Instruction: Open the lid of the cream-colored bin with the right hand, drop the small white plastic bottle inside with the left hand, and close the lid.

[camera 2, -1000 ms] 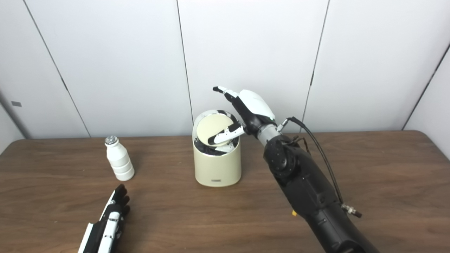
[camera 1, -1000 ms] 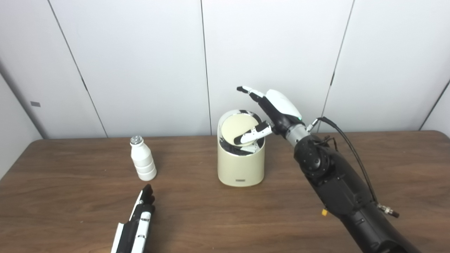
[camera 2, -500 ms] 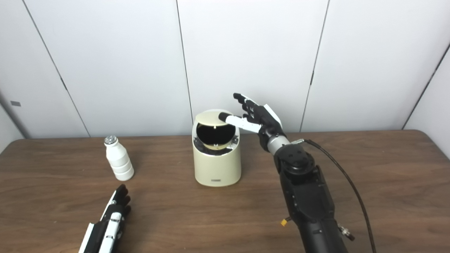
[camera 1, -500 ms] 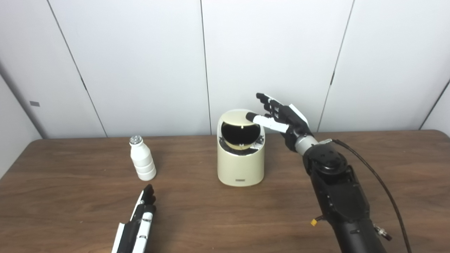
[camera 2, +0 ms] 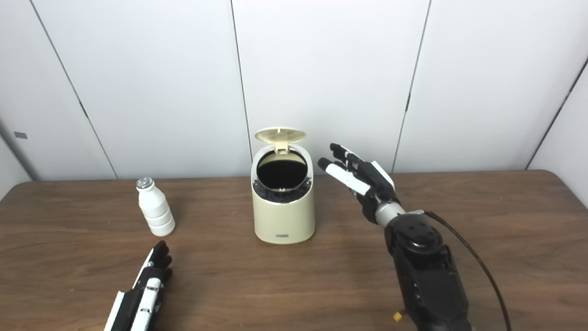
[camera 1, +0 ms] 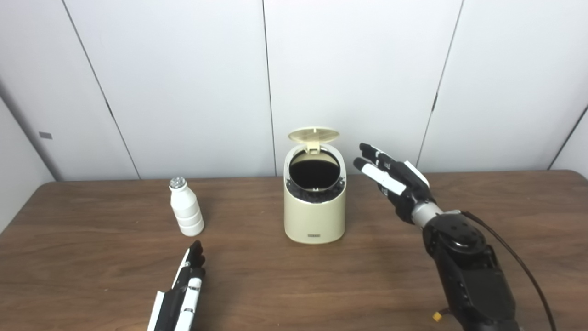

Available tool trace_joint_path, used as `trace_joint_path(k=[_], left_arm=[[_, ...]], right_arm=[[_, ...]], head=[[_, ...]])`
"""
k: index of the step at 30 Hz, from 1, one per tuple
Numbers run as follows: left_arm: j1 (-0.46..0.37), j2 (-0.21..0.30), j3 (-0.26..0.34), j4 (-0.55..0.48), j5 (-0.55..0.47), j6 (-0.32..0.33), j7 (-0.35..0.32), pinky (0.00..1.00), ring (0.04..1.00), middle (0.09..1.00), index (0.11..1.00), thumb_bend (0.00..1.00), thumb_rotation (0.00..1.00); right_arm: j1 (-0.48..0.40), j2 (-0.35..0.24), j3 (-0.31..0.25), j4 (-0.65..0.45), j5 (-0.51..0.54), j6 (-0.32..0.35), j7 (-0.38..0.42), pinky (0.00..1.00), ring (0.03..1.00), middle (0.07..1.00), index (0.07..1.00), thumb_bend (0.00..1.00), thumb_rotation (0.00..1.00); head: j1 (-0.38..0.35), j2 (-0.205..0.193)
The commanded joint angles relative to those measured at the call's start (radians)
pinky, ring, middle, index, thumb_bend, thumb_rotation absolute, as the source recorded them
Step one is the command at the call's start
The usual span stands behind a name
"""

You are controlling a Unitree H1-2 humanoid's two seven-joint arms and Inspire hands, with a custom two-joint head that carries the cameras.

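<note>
One step looks done: the bin (camera 1: 314, 209) stands centre-table with its lid (camera 1: 313, 134) now sprung upright. Right hand (camera 1: 395, 181) has withdrawn to three o'clock, fingers apart, empty. Bottle (camera 1: 186, 208) waits at nine o'clock; left hand (camera 1: 183, 287), outstretched, must fetch it.

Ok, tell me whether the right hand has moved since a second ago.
Yes. The right hand has pulled back from over the bin to its right side, lower and clear of the opened lid, fingers apart.

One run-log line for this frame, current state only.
lid: up | bin: open | bottle: upright on table, untouched | right hand: open, beside bin | left hand: open, near bottle
</note>
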Motion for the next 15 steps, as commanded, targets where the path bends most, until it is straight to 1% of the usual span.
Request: trace_joint_path(k=[1, 5, 6, 7, 9, 12, 13, 15], left_arm=[[0.036, -0.015, -0.012, 0.045, -0.007, -0.017, -0.005, 1.0, 1.0, 1.0, 1.0, 0.26, 0.82], [0.035, -0.009, -0.012, 0.046, -0.014, -0.025, -0.013, 1.0, 1.0, 1.0, 1.0, 0.26, 0.82], [0.035, -0.007, -0.011, 0.045, -0.015, -0.026, -0.014, 1.0, 1.0, 1.0, 1.0, 0.27, 0.82], [0.035, -0.006, -0.011, 0.044, -0.016, -0.027, -0.015, 1.0, 1.0, 1.0, 1.0, 0.28, 0.82], [0.035, -0.004, -0.007, 0.041, -0.022, -0.027, -0.015, 1.0, 1.0, 0.998, 1.0, 0.29, 0.82], [0.035, -0.002, -0.004, 0.033, -0.029, -0.023, -0.015, 1.0, 1.0, 0.999, 1.0, 0.27, 0.85], [0.035, 0.0, -0.004, 0.031, -0.027, -0.021, -0.015, 1.0, 1.0, 1.0, 1.0, 0.26, 0.85], [0.036, 0.004, -0.005, 0.025, -0.023, -0.016, -0.016, 1.0, 1.0, 1.0, 1.0, 0.25, 0.86]], right_arm=[[-0.007, -0.005, 0.002, -0.062, 0.013, -0.014, 0.007, 0.97, 0.934, 0.931, 0.903, 0.75, 0.57], [0.093, -0.011, 0.009, -0.143, 0.017, -0.034, 0.008, 0.95, 0.922, 0.919, 0.894, 0.73, 0.6], [0.12, -0.013, 0.015, -0.169, 0.014, -0.035, 0.01, 0.94, 0.926, 0.922, 0.897, 0.72, 0.63], [0.151, -0.016, 0.02, -0.194, 0.013, -0.035, 0.012, 0.95, 0.94, 0.933, 0.905, 0.7, 0.66], [0.208, -0.012, 0.017, -0.24, 0.024, -0.025, 0.009, 0.96, 0.963, 0.955, 0.923, 0.64, 0.76], [0.29, -0.002, 0.005, -0.298, 0.049, -0.03, 0.005, 0.96, 0.966, 0.964, 0.95, 0.63, 0.86], [0.312, -0.003, 0.003, -0.313, 0.058, -0.037, 0.009, 0.96, 0.969, 0.969, 0.959, 0.62, 0.89], [0.352, -0.004, -0.001, -0.341, 0.083, -0.052, 0.022, 0.97, 0.982, 0.987, 0.982, 0.62, 0.9]], head=[[-0.001, 0.002], [-0.004, 0.01], [-0.006, 0.013], [-0.007, 0.013], [-0.014, 0.021], [-0.017, 0.03], [-0.017, 0.033], [-0.014, 0.041]])
